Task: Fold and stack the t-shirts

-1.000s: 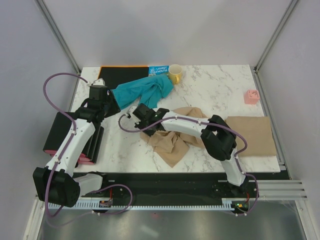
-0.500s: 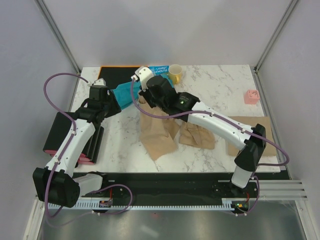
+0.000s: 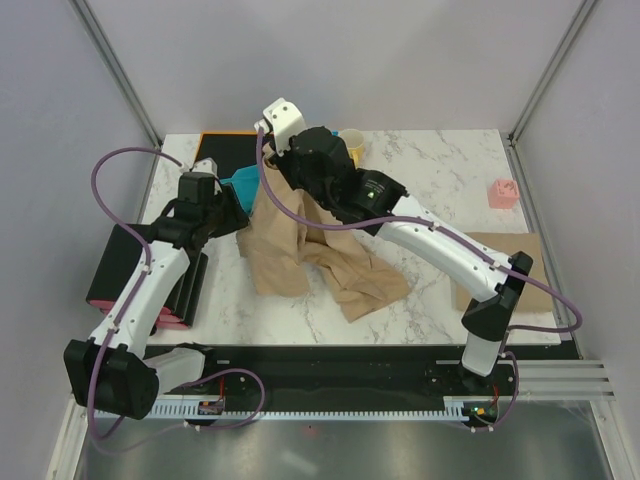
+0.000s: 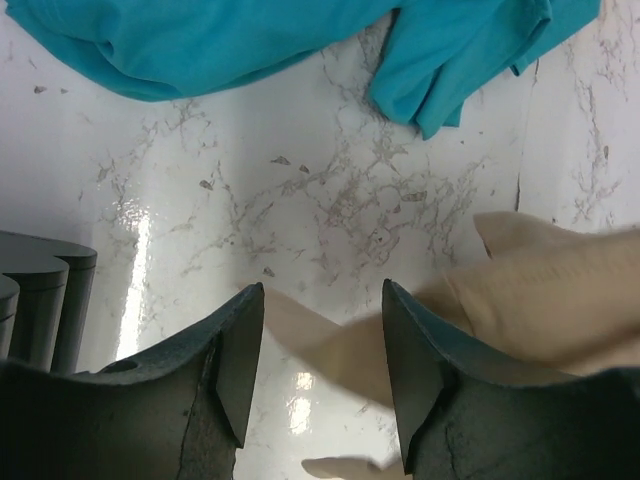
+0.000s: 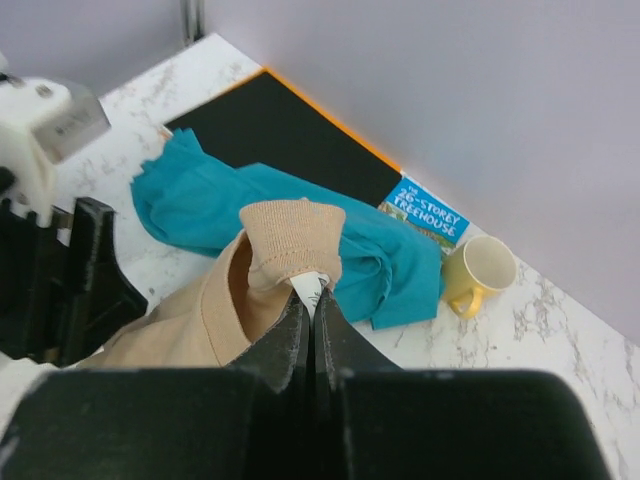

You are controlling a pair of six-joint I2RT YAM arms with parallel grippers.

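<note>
The right gripper [image 5: 310, 292] had its fingers clamped together on a ribbed edge band of a tan t-shirt [image 3: 290, 245]; whether this was collar or cuff could not be determined. The shirt hung from that single pinch above the far-left part of the table [image 3: 440, 170], its lower part trailing crumpled over the marble. The left gripper [image 4: 320, 290] stood well above the table with its fingers apart and holding nothing, a tan fold lying beneath them. The teal garment [image 4: 200, 40] lay bunched just beyond. A second tan shirt [image 3: 515, 243] lay folded at the right edge. Assessment: the cloth was light, limp and not fragile, and it sagged from one hold. A second hold on a doubled hem or shoulder seam appeared necessary to spread it.
</note>
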